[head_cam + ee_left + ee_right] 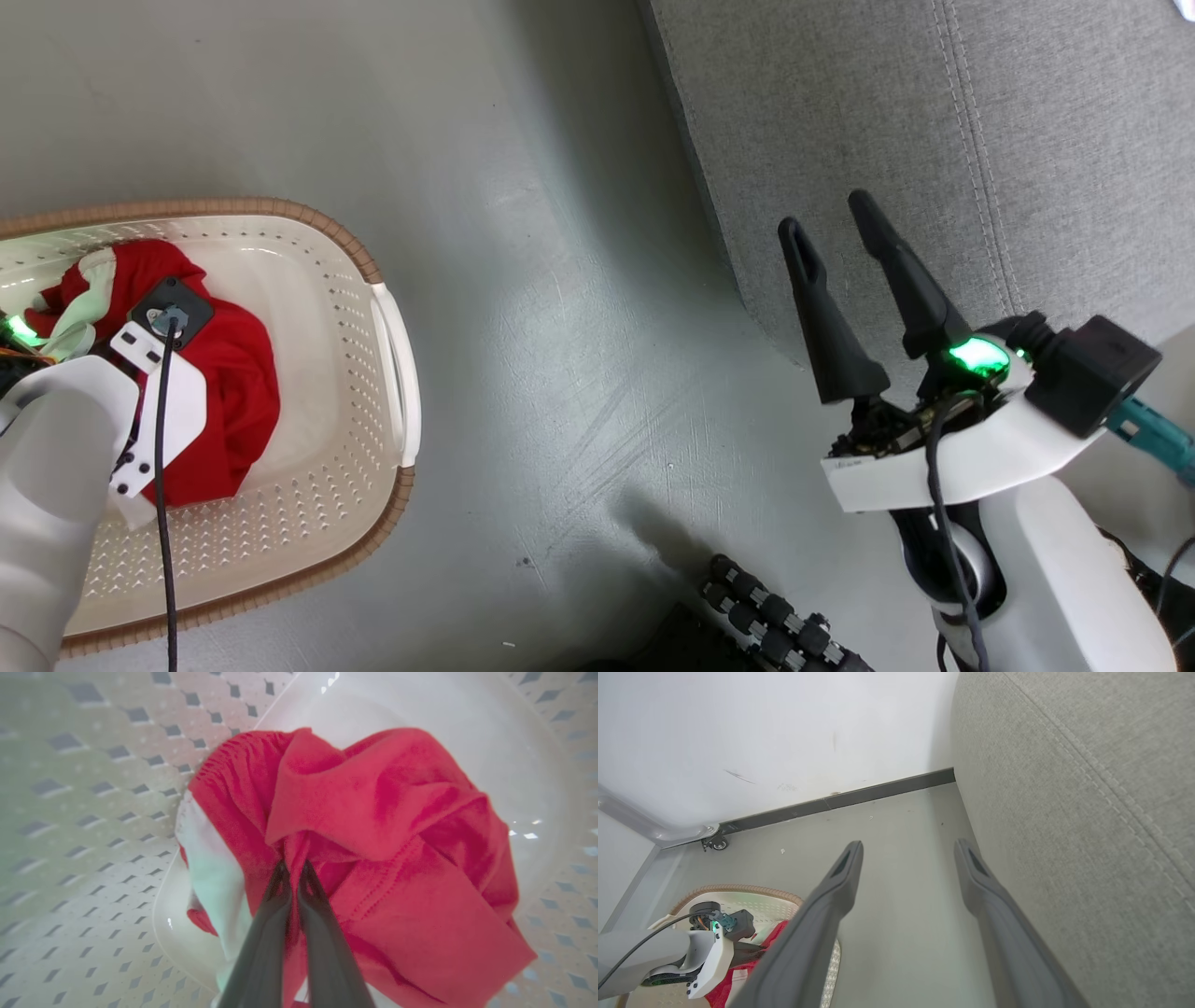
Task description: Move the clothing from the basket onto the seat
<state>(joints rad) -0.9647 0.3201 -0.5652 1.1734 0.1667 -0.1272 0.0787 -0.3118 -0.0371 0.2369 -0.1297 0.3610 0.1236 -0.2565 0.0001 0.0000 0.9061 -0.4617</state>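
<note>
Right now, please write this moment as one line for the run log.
left fingers: shut on clothing | clothing: inside basket | right fingers: open, beside seat

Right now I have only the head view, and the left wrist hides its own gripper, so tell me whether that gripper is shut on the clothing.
Observer: The left wrist view shows the left gripper shut on a fold of the red clothing.
Operator: Say which part it pinches.
Observer: A bunched fold mid-garment; the gathered waistband lies beyond the grip, free.
Operator: Report what's ahead of the right gripper.
Observer: A white wall with dark skirting, past the floor beside the seat.
</note>
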